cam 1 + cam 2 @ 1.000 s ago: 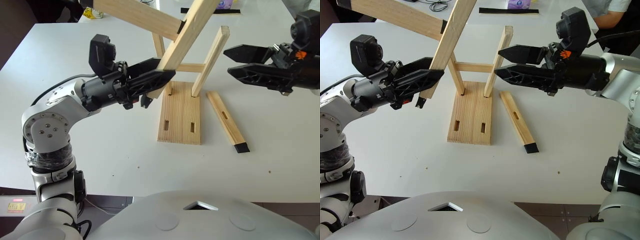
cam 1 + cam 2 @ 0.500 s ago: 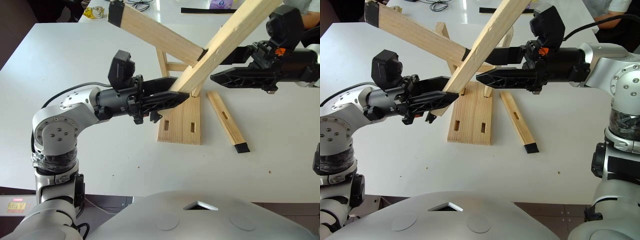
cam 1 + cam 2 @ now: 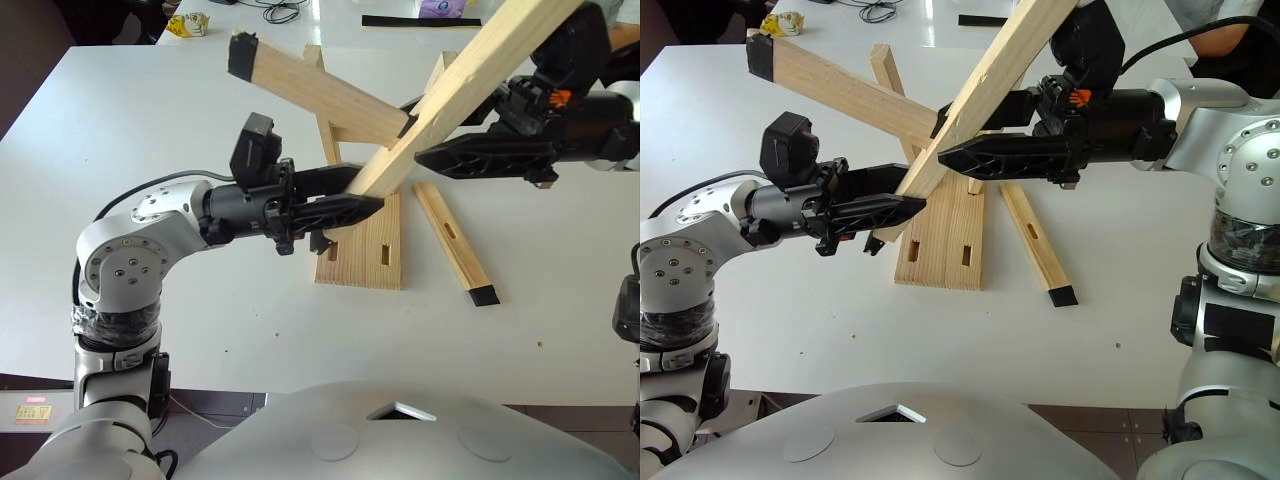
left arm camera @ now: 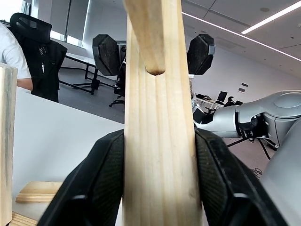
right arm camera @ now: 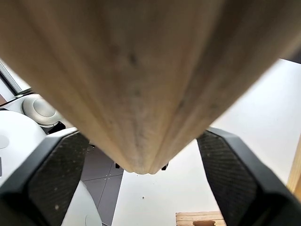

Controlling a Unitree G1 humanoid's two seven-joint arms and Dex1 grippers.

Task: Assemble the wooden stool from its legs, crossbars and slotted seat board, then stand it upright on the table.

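- Pale wood in the air: the left gripper [image 3: 362,190] is clamped on the low end of a long beam [image 3: 470,72], a black finger pressed to each side of it
- That beam rises steeply to the far right, right over the middle of the table [image 3: 560,290]
- A second bar [image 3: 320,85] meets it partway up and runs off to the far left, dark at both ends; it looks joined to the beam, though I can't make out the joint itself
- In comes the right gripper [image 3: 965,132] from the right, its fingers spread with one on each side of the beam just above the left gripper's hold. I'd call that straddling, not pinching
- Down below, the seat board [image 3: 358,262] lies flat on the table
- A leg frame [image 3: 350,133] of two legs and a crossbar stands up out of the board's far end, so that half looks done
- The two near slots [image 3: 385,253] in the board are open, with nothing in them yet
- One loose leg [image 3: 450,240] lies on the table just right of the board, black cap at its near end, and neither gripper is touching it
- My read is roughly halfway, perhaps a touch less
- To go: seat the held piece, bring in the loose leg, fill those near slots, then turn the whole stool onto its feet
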